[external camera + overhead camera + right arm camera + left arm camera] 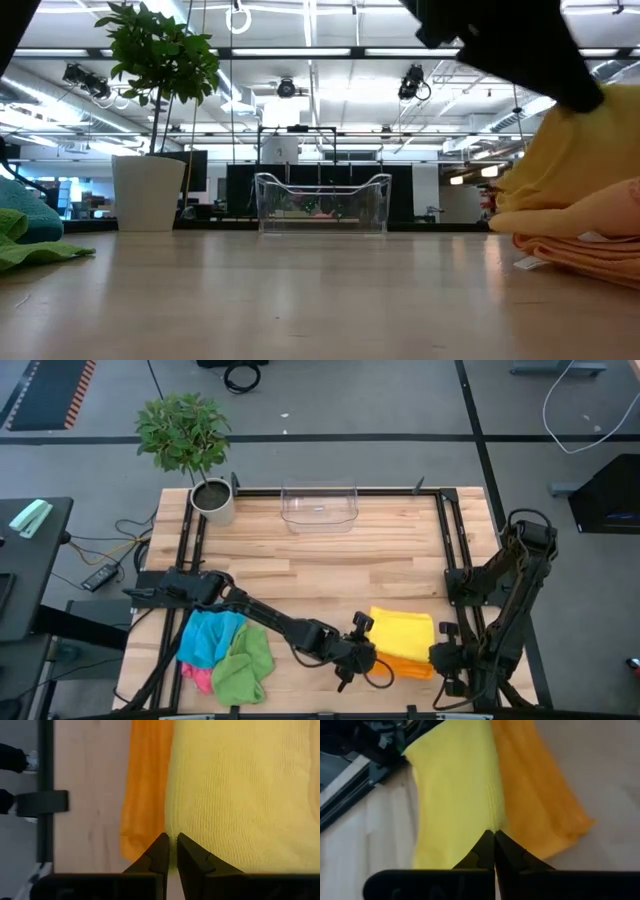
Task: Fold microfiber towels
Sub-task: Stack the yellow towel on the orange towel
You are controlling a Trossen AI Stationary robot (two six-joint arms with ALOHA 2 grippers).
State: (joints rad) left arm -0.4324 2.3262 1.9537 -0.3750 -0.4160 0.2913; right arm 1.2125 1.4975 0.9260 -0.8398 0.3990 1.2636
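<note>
A yellow towel [402, 628] is laid over an orange towel [412, 665] at the near right part of the wooden table [320, 565], with the orange cloth showing as a strip along the yellow one's near edge. The left gripper [362, 656] is reached across from the left side of the table and is placed at the left near corner of the yellow towel; in the left wrist view its fingers [485, 851] are seen pressed together with the yellow edge pinched at their tips, right on the seam where yellow meets orange. The right gripper [441, 654] is set at the opposite, right near corner of the same towel; in the right wrist view its fingers [159, 852] are drawn almost together, with only a thin gap between them, and the yellow edge is nipped at the tips beside the orange strip. The yellow towel is thus gripped at both near corners, between the two grippers. In the low view the yellow cloth is seen raised above the orange one at the right. A heap of blue, green and pink towels [225, 652] is left at the near left, well apart from both grippers. A clear plastic bin [319, 506] and a potted plant [190, 452] are stood at the far edge.
</note>
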